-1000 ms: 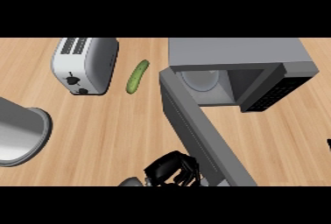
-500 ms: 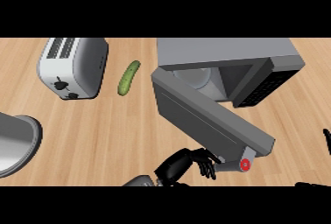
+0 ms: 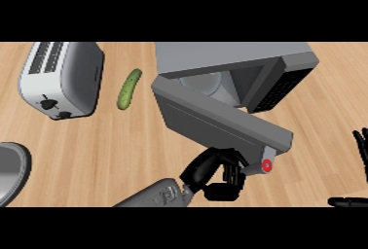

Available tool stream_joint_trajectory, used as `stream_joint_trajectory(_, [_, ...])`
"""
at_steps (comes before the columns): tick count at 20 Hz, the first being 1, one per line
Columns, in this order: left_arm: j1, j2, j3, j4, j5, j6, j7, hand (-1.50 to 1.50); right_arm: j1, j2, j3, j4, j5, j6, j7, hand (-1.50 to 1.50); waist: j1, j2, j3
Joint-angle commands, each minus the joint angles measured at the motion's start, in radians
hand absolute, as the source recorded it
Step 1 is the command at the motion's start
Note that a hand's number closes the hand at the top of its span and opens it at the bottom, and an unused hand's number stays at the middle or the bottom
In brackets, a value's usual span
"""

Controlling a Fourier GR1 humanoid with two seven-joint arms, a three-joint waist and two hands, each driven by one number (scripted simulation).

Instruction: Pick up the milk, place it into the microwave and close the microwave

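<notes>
The grey microwave (image 3: 237, 58) stands at the back right with its door (image 3: 215, 119) swung out toward me. Inside I see only a pale round turntable (image 3: 205, 85); no milk shows anywhere in the head view. My left hand (image 3: 215, 172) is at the lower middle, fingers curled, right against the door's free end, beside a red mark (image 3: 266, 165). Whether it holds the door's edge or only touches it I cannot tell. My right hand (image 3: 359, 146) shows at the right edge with straight fingers and nothing in it.
A silver toaster (image 3: 61, 80) stands at the back left, and a green cucumber (image 3: 129, 89) lies between it and the microwave. The base of a grey metal cylinder (image 3: 10, 170) pokes in at the left edge. Bare wooden counter (image 3: 93, 155) lies left of my left hand.
My left hand has risen from the lower edge to the door's free end. More of the door and of the right hand has come into view, and the cylinder has slid toward the left edge.
</notes>
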Motion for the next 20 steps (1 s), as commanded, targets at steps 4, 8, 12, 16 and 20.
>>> stream_joint_trajectory(4, [-0.166, -0.018, 0.032, 0.005, 0.067, 0.091, -0.022, 1.50, -0.030, -0.030, 0.040, -0.046, -0.003, 0.068, 0.016, -1.50, -0.064, 0.009, -0.001])
stream_joint_trajectory(8, [-0.233, -0.018, 0.052, 0.046, 0.107, 0.110, -0.010, 1.50, -0.058, -0.051, 0.033, -0.074, -0.014, 0.058, 0.036, -1.50, -0.099, 0.016, -0.002])
stream_joint_trajectory(12, [-0.292, -0.018, 0.062, 0.087, 0.141, 0.124, 0.007, 1.50, -0.103, -0.064, 0.029, -0.084, -0.047, 0.075, 0.060, -1.50, -0.120, 0.029, 0.000])
stream_joint_trajectory(16, [-0.352, -0.018, 0.074, 0.126, 0.171, 0.130, 0.018, 1.50, -0.129, -0.071, 0.039, -0.099, -0.069, 0.098, 0.080, -1.50, -0.145, 0.035, 0.000])
stream_joint_trajectory(20, [-0.397, -0.019, 0.091, 0.162, 0.204, 0.148, 0.026, 1.50, -0.145, -0.077, 0.047, -0.110, -0.095, 0.124, 0.095, -1.50, -0.175, 0.043, 0.002])
